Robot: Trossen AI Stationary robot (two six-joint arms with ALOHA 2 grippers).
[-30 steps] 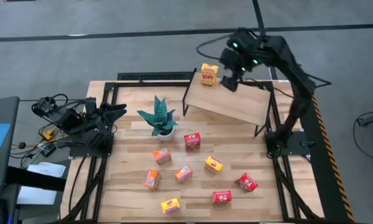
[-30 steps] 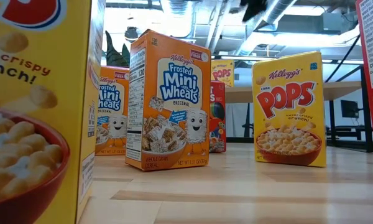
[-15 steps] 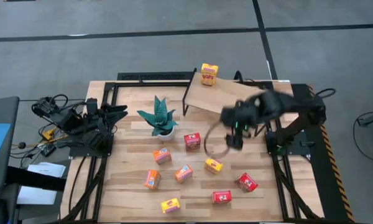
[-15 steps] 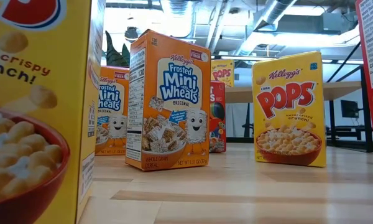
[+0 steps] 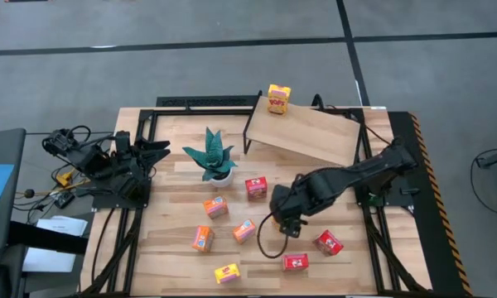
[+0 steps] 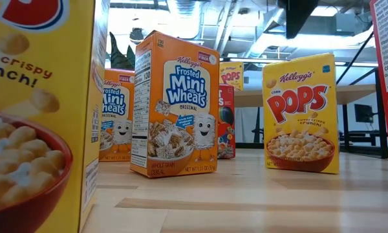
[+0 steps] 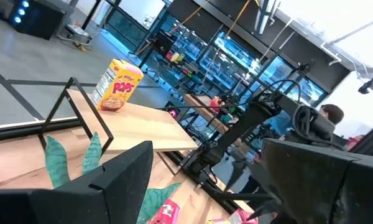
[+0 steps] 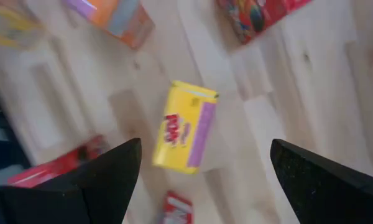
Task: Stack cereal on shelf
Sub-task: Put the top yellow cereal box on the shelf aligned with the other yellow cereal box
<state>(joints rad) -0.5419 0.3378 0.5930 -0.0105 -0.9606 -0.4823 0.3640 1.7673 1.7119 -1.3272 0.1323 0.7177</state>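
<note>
Mini-Wheats box point(image 6: 174, 105) beside Corn Pops box point(image 6: 302, 113)

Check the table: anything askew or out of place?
Nothing damaged or spilled. One yellow box stands on the shelf; the other cereal boxes sit scattered at odd angles on the table near the plant. The right claw hangs open above a yellow box; the left claw is parked, open.

Boxes point(image 5: 277, 98): 3 yellow, 3 red, 3 orange; 1 plant point(image 5: 213, 156)
</note>
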